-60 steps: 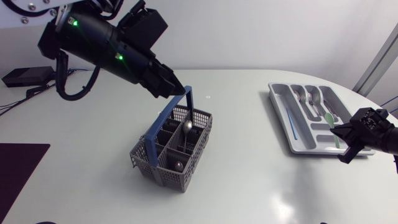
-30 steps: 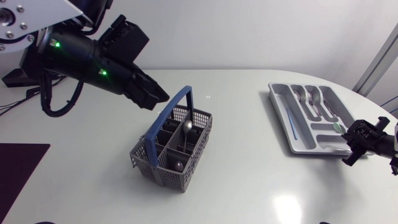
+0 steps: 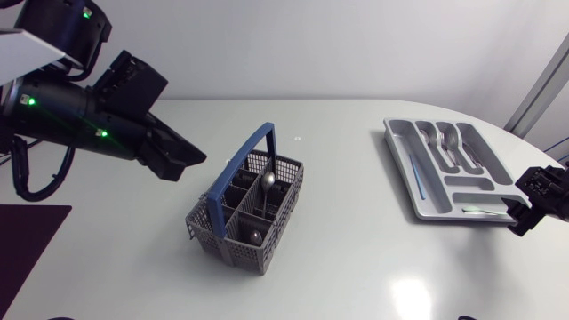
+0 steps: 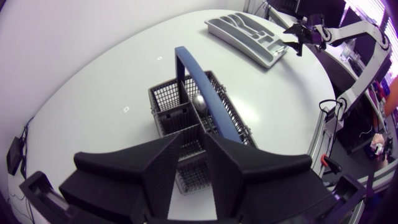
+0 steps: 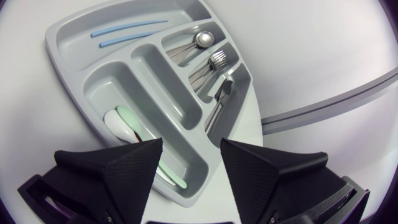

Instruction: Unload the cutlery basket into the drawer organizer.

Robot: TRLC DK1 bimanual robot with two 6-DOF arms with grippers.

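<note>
Grey mesh basket (image 3: 233,247), blue handle (image 3: 240,165) — pale grey organizer (image 5: 165,84) holding light-blue sticks (image 5: 130,26) and a mint-green utensil (image 5: 134,121).

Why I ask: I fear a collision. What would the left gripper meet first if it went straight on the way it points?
Probably the blue handle of the cutlery basket: it lies straight ahead of the left gripper, in line with the gap between its open fingers. Depth is unclear, though.
</note>
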